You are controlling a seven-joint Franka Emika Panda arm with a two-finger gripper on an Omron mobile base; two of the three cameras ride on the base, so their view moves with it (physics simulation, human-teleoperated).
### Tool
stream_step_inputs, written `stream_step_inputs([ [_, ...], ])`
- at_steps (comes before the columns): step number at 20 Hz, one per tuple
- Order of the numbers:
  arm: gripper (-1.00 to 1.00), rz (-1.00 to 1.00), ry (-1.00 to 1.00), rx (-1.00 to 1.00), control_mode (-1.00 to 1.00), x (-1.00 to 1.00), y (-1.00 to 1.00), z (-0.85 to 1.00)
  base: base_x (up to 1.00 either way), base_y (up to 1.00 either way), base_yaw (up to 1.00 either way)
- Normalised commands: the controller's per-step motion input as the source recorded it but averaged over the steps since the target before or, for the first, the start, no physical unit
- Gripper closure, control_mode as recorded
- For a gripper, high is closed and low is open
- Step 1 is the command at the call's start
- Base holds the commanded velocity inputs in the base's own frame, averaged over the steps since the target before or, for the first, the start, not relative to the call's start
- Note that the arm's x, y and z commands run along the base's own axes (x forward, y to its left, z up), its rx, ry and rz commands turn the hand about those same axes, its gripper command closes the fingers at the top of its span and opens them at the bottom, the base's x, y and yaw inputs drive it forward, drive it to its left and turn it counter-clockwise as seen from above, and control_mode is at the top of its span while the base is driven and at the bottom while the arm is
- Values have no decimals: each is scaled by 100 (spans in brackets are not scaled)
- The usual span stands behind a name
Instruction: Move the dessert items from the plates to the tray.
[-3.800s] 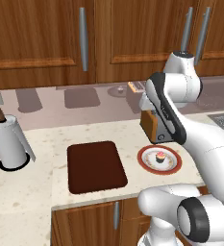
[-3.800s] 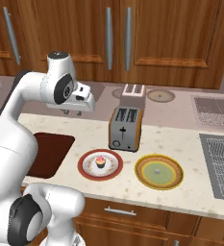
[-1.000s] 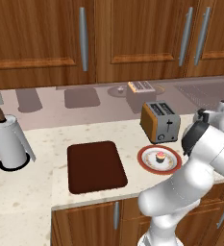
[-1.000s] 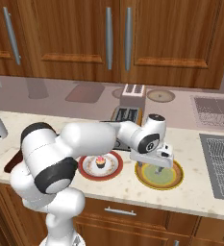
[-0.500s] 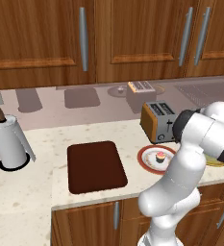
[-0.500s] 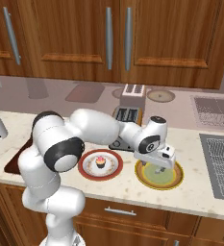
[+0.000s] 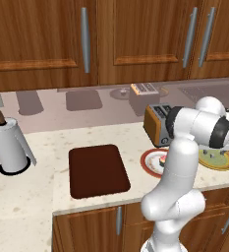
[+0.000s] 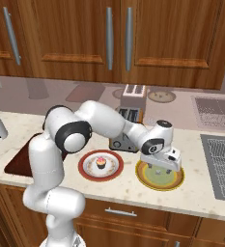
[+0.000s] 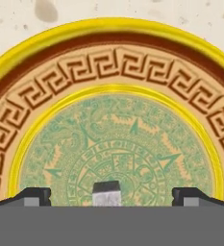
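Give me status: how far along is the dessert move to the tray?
Done: nothing; the tray holds no dessert. In hand: the open gripper hangs over the yellow-green plate, fingertips either side of the pale morsel, not gripping it yet. Left: move the morsel, then the cupcake from the red-rimmed plate.

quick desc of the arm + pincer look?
Glossy white arm built of rounded links, with dark grey bands at the joints. White boxy hand. The pincer has two small dark fingertips with lighter grey faces. No cables visible.
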Motion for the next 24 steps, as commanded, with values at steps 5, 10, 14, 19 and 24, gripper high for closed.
stream_step_inputs([
  [5, -100, 2, 8, 0, -100, 7, -8, -10, 0, 0, 0],
  [10, -100, 0, 11, 0, -100, 6, 0, -8, 0, 0, 0],
  [14, -100, 0, 10, 0, -100, 0, 4, -6, 0, 0, 0],
  [19, -100, 0, 0, 0, -100, 0, 5, 0, 0, 0, 0],
  [24, -100, 0, -3, 0, -100, 0, 4, 0, 0, 0, 0],
])
